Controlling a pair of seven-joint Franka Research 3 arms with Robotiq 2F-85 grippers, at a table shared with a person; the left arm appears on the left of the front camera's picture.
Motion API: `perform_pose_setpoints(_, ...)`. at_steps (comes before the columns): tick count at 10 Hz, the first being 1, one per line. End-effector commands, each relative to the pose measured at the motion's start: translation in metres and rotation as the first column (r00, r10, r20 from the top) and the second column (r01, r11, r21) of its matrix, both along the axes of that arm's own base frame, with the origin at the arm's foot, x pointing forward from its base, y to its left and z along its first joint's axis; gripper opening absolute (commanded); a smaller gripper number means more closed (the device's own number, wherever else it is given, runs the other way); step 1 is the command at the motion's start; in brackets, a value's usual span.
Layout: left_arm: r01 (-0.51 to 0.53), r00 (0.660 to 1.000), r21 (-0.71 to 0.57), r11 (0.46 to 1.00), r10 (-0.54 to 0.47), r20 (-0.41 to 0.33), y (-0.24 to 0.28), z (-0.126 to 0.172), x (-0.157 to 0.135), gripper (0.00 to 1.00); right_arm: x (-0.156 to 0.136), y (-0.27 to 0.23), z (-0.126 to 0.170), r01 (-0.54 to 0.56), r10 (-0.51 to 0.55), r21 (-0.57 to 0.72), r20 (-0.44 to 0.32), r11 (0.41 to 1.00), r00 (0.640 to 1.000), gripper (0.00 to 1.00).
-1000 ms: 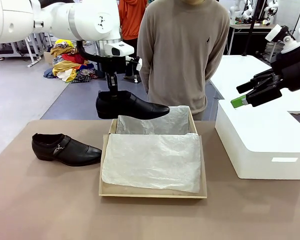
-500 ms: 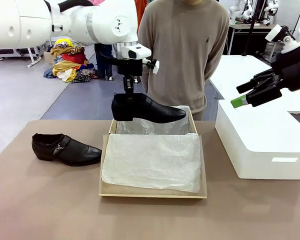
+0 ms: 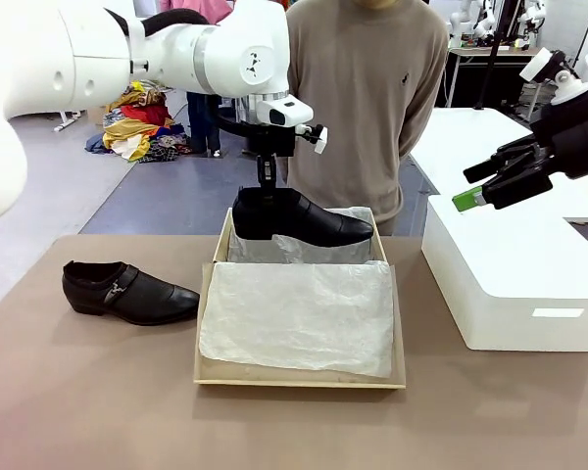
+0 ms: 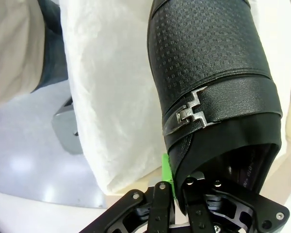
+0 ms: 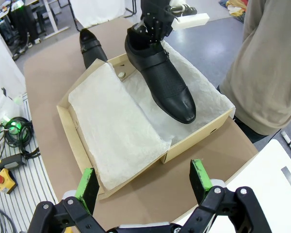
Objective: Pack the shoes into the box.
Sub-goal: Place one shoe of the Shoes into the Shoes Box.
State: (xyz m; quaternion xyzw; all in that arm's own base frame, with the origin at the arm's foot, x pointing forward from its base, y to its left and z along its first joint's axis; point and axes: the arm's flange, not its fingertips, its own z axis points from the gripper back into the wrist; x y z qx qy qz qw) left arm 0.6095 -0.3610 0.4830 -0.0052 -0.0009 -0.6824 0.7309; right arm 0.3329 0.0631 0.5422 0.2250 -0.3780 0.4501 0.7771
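glossy black leather is catching the light on the shoe (image 3: 299, 217) that the left gripper (image 3: 266, 186) is holding by the rim of its heel opening, jaws pinched together on the leather. it is hanging level over the far half of the box (image 3: 299, 380), pointed toe toward the robot's right; whether the sole is touching the crinkled white tissue (image 3: 299, 313) i cannot tell. seen from the left wrist, the toe is showing a fine embossed square grain, the strap is lying smooth, and a stepped silver buckle (image 4: 191, 114) is sitting at its side. pale print inside the heel is too blurred to read. the other shoe (image 3: 127, 291) is lying on the brown table (image 3: 78, 411), left of the box and apart from it. the box is tan cardboard, its flap lying open toward the robot under a sheet of tissue. the right gripper (image 3: 473, 186) is hovering above a smooth white box (image 3: 514, 284), green pads wide apart, holding nothing. a small label (image 3: 557, 313) on that box is too small to read. a person (image 3: 363, 88) in a beige jumper is standing behind the box.
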Motion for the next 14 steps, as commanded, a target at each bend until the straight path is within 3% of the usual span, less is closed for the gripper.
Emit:
perform_pose_setpoints(1,-0.029,0.999,0.024,0.999,0.029,0.026,-0.009,0.001,0.009,0.00,0.004,-0.001,0.000,-0.024,0.024,0.014,0.020,1.000,1.000,1.00)
perform_pose_setpoints(14,-0.051,0.999,0.041,0.998,0.052,-0.015,0.000,-0.061,0.011,0.00,0.004,-0.001,0.000,-0.024,0.024,0.014,0.020,1.000,1.000,1.00)
